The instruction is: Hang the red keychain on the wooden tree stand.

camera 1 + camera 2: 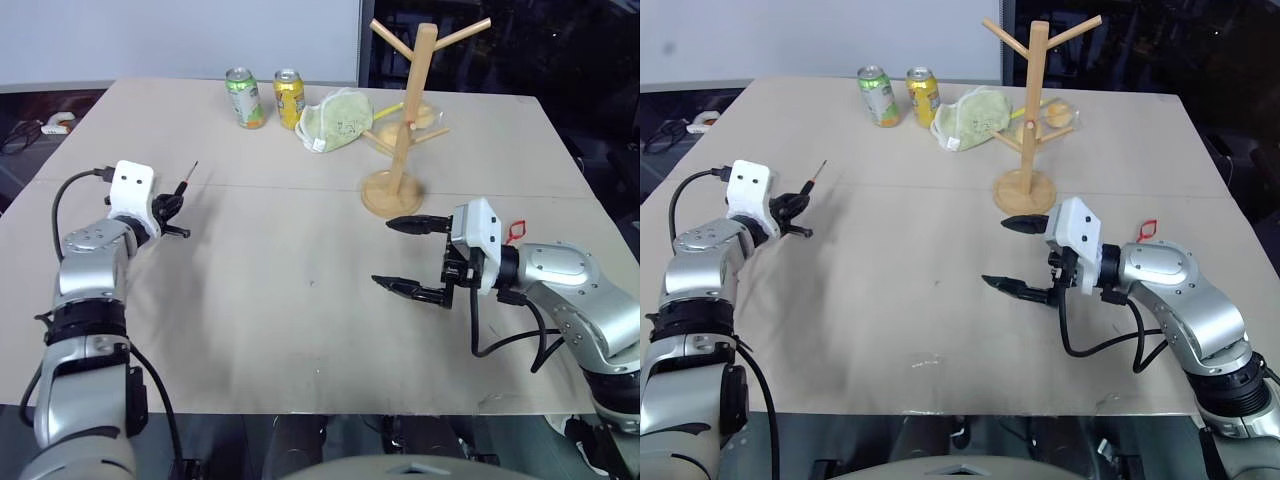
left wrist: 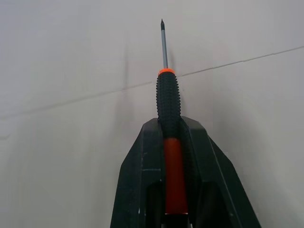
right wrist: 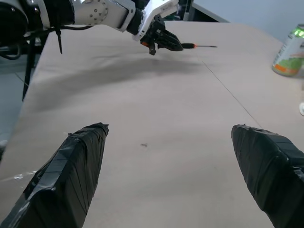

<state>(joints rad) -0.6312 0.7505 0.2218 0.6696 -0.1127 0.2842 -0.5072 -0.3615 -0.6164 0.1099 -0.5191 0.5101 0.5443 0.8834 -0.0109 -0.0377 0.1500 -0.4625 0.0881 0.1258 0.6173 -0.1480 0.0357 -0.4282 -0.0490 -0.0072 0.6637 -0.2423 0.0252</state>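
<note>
A screwdriver is held aloft at the left of the table (image 1: 300,330) while the red keychain lies untouched at the right

The wooden tree stand (image 1: 405,120) is seen upright toward the table's far side, near a yellow-green cloth (image 1: 338,120) and two cans (image 1: 265,98). The right gripper (image 1: 405,255) is held with jaws spread wide and empty; the left gripper (image 1: 172,215) is clamped on the screwdriver (image 2: 167,99). The red keychain (image 1: 514,231) is seen on the table just behind the right wrist

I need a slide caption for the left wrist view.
Left gripper shut on orange-and-black-handled screwdriver above beige table.
</note>
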